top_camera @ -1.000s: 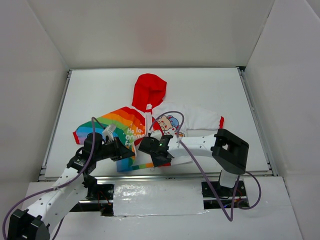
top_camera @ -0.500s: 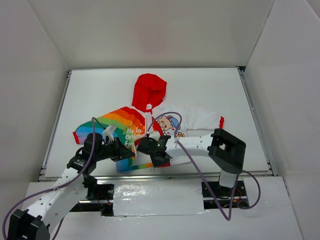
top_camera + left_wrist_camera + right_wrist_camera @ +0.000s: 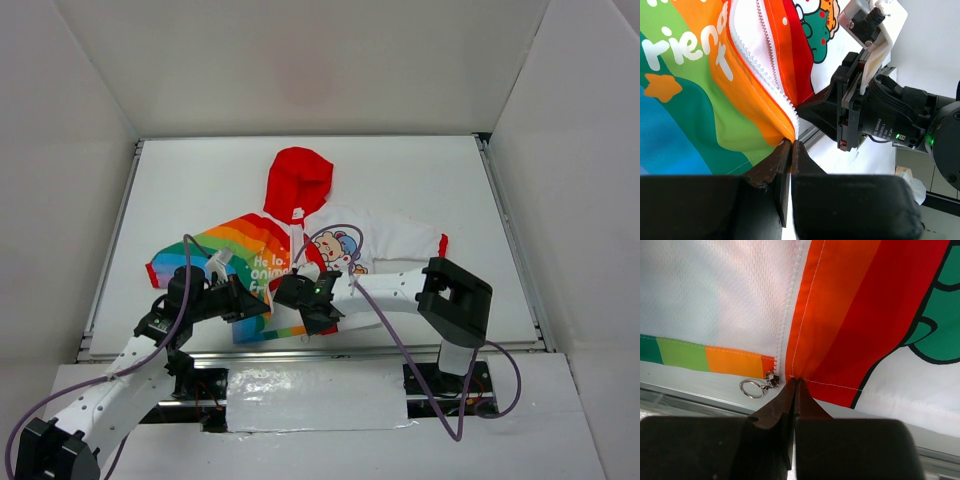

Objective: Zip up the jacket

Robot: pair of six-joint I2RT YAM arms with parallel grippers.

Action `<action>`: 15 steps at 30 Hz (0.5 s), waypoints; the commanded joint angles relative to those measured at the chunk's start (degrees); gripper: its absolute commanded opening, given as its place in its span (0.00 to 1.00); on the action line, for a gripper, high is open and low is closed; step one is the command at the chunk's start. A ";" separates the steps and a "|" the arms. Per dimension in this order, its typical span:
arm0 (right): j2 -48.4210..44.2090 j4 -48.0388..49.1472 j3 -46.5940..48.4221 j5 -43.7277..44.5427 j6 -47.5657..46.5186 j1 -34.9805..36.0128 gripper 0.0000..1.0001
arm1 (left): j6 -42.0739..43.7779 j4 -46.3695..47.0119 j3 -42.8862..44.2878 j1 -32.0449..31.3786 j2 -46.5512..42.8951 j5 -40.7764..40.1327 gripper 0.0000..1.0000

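White lettering on the jacket (image 3: 690, 100) partly reads "rien".

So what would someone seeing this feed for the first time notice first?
The jacket, bright rainbow and red on the white table, lies spread near the arms. Both grippers pinch it: the left gripper the rainbow side's raised zipper edge, the right gripper the red edge at the bottom hem, with the zipper pull ring just beside its tips.

Robotics lab test cell, white tabletop (image 3: 200, 190) boxed by plain white panels (image 3: 300, 60), bench-mounted robot arms (image 3: 395, 290), purple cabling (image 3: 412, 362).
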 commanded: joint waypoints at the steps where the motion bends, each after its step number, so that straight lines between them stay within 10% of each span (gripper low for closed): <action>1: -2.53 0.34 0.32 1.99 0.25 0.68 0.00 | 1.60 1.54 -0.02 0.14 -0.09 1.12 0.00; 15: -31.28 37.58 -24.62 1.47 -4.49 -1.16 0.00 | -0.86 8.21 -2.57 0.23 -0.18 2.87 0.00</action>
